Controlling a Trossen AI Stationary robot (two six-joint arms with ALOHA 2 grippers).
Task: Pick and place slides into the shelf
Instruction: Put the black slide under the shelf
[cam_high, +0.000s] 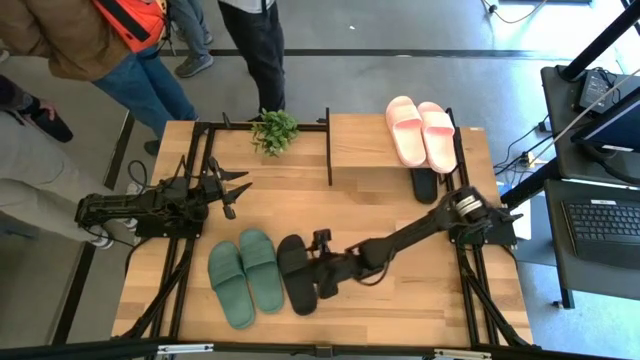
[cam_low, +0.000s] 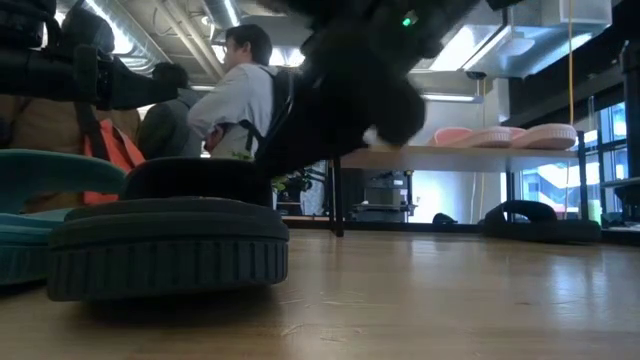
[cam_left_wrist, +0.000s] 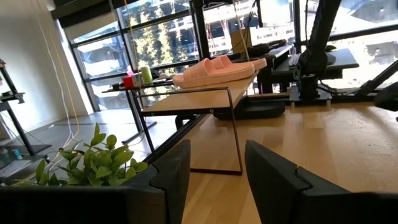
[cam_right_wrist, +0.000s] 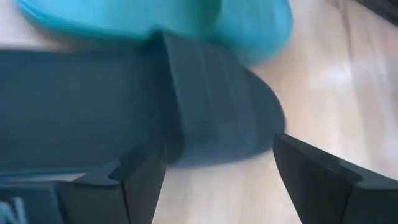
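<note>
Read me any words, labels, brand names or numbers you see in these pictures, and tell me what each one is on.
None can be read.
Right wrist view: a fragment of pale lettering at the corner of the right gripper body, cut off by the picture's edge, unreadable.
Pink slides, green slides, black slide and shelf: no visible print.
Desk keyboard: keys too small to read.

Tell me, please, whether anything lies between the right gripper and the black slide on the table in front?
Nothing visible does. The right gripper hangs directly over the black slide, fingers open on either side of it. The green pair lies beside it, not between.
</note>
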